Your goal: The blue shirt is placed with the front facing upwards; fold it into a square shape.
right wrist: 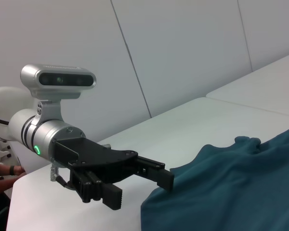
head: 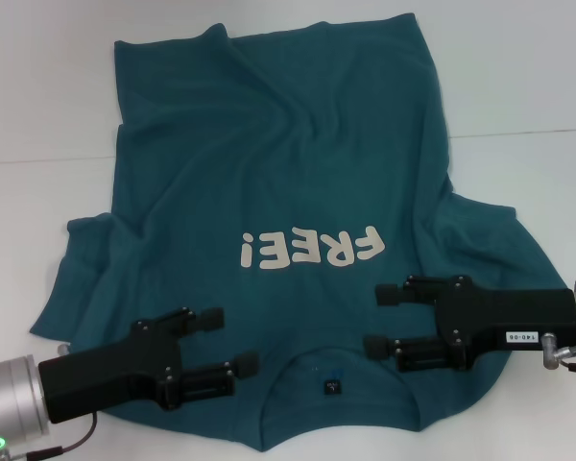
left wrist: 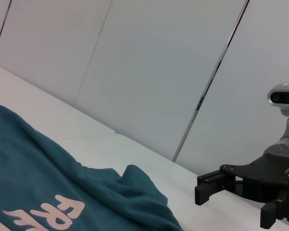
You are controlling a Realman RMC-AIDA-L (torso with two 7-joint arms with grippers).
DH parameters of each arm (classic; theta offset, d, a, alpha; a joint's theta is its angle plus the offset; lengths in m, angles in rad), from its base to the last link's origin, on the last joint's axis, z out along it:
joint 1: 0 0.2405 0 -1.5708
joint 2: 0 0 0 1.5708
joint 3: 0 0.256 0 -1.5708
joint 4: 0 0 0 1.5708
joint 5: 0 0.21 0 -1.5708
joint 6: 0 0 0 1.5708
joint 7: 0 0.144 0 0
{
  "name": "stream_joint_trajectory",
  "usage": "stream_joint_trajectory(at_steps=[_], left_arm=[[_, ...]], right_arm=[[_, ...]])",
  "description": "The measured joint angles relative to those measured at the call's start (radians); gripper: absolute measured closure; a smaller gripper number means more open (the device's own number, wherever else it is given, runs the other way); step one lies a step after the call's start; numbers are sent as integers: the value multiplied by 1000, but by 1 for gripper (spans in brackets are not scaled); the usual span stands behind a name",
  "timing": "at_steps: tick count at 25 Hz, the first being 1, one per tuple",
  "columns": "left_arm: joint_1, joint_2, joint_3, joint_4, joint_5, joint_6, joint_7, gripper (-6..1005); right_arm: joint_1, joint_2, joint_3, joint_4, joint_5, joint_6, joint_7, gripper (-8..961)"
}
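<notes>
Blue shirt (head: pixel 288 192) spread print-side up across the white tabletop (head: pixel 518 86), collar nearest the robot, hem at the far side, cloth rumpled through the middle and along the left sleeve. "FREE!" print (head: pixel 312 252) legible, upside down from the head view. Small dark label (head: pixel 331 387) inside the neckline, between the two arms.

Left hand (head: pixel 228 344) over the shoulder area just beside the collar, fingers spread apart, nothing between them. Right hand (head: pixel 377 320) on the opposite side of the collar, likewise released and holding nothing, fingers pointing inward toward the left one. From the wrist views, both hands appear lifted well off the cloth, not touching it.

Judged as the very start of the fold: shirt still fully flat, no edge turned over. Probably lining up for a grasp at the shoulders. Next move likely calls for moving the left hand away to the left while the right stays about where it is, later carrying the cloth's edge toward the hem evenly so the fold stays straight. Wrinkles in the middle could skew the crease.

Surface plain, matte white, with a seam line (head: pixel 518 132) running across it. Behind, pale panelled walls (left wrist: pixel 149 72) with dark vertical joints.
</notes>
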Motion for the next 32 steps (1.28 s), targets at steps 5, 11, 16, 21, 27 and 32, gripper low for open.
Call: stream_joint_trajectory(at_steps=[5,11,16,21,27,32], left_arm=[[-2,-1,0,-1,0,-3,0,80],[-1,-2,0,-2,0,-3,-11,80],[-1,-1,-35,0,0,-24,-22,80],[0,-1,-157,0,0,-134,-44,80],[2,4,-210,11,0,-280,-89,80],[-2,4,-210,14,7,-428,-126,80]], right_arm=[[-1,0,2,0,0,0,6,57],[-3,0,6,-2,1,0,7,58],[-4,2,10,-2,1,0,3,58],[-4,8,14,2,2,1,8,58],[-2,12,30,11,2,3,19,59],[-1,14,41,19,18,3,21,59]])
